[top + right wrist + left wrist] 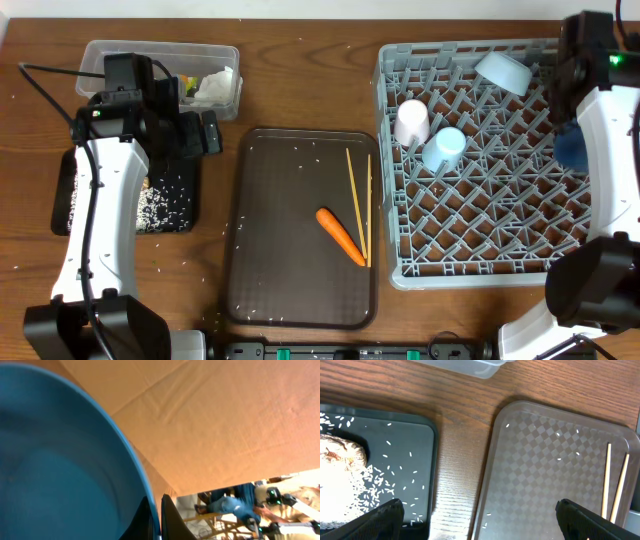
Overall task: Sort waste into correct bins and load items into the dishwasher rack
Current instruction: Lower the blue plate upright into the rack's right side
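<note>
Overhead, from the left: where do things stand?

– The left gripper (479, 522) hangs wide open over the seam between the black tray (422, 435), scattered with rice (165, 205), and the serving tray (270, 250). Tissue (213, 85) and wrapper (187, 85) lie in the clear tub (100, 52), upper left.

Mid-frame?

– The carrot (340, 236) is on the serving tray, its lower end touching or nearly touching the chopsticks (356, 205). I'd judge a careless pinch would roll it and drag the sticks askew.

Far right?

– The right gripper (159, 522) is clamped on the blue plate (50, 460) at its rim, above the dishwasher rack (480, 230). It's a thin edge hold, so the plate could swing or slip onto the bowl (503, 71) and cups.
</note>
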Controlling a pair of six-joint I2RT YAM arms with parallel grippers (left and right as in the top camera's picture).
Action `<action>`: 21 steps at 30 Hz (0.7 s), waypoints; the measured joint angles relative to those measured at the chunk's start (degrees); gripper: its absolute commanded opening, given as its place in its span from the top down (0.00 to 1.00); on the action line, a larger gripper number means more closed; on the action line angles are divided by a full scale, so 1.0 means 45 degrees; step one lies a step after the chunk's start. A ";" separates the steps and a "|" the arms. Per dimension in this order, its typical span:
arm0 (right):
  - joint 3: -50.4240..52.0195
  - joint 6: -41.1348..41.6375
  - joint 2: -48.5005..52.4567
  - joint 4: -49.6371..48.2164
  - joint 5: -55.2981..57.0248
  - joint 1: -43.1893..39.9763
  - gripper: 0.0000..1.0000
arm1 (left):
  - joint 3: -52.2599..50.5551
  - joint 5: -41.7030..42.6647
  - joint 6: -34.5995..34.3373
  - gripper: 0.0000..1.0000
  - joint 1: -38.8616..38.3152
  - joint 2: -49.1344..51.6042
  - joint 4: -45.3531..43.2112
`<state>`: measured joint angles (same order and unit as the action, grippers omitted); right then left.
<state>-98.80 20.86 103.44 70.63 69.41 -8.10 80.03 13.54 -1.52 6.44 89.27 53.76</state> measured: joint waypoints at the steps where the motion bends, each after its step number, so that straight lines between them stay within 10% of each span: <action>1: 0.0214 -0.0005 0.0000 -0.0029 -0.0010 -0.0136 0.99 | 0.0000 0.0000 0.0000 0.02 0.0000 0.0000 0.0000; 21: 0.0461 -0.3478 0.0000 -0.2953 -0.1384 -0.0826 0.99 | 0.0000 0.0000 0.0000 0.02 0.0000 0.0000 0.0000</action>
<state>-96.73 5.21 103.44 57.34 63.18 -11.81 80.03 13.54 -1.52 6.44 89.27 53.76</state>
